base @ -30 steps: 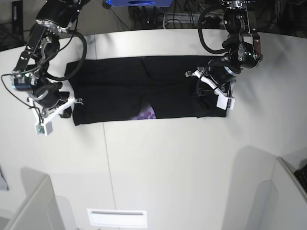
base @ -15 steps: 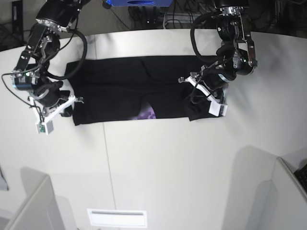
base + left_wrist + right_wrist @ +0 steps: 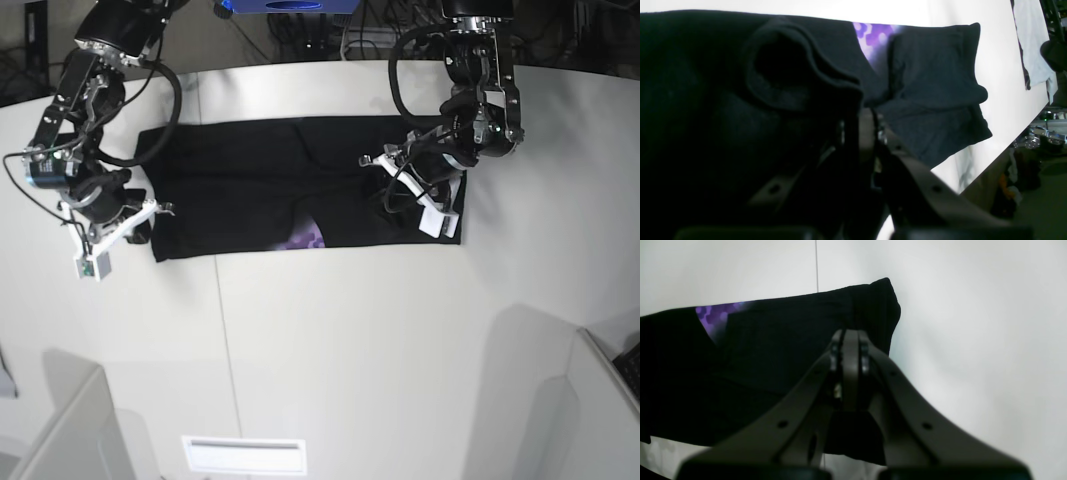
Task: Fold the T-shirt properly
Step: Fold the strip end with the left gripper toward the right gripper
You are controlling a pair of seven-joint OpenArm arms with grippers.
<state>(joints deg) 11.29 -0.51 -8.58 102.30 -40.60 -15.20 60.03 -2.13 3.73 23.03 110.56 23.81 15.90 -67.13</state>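
The black T-shirt lies stretched across the far half of the white table, a patch of purple print showing at its near edge. My left gripper is over the shirt's right end and shut on a raised fold of it. In the left wrist view the T-shirt drapes over the left gripper. My right gripper sits at the shirt's near left corner. In the right wrist view the right gripper is shut over the T-shirt. Whether it pinches cloth is unclear.
The white table has a thin seam running front to back. A blue object and cables sit behind the far edge. Grey panels stand at the near left and near right. A white label lies near the front.
My left gripper has carried the shirt's right end leftward over the body, so the shirt looks shorter on that side. The right arm has stayed put.
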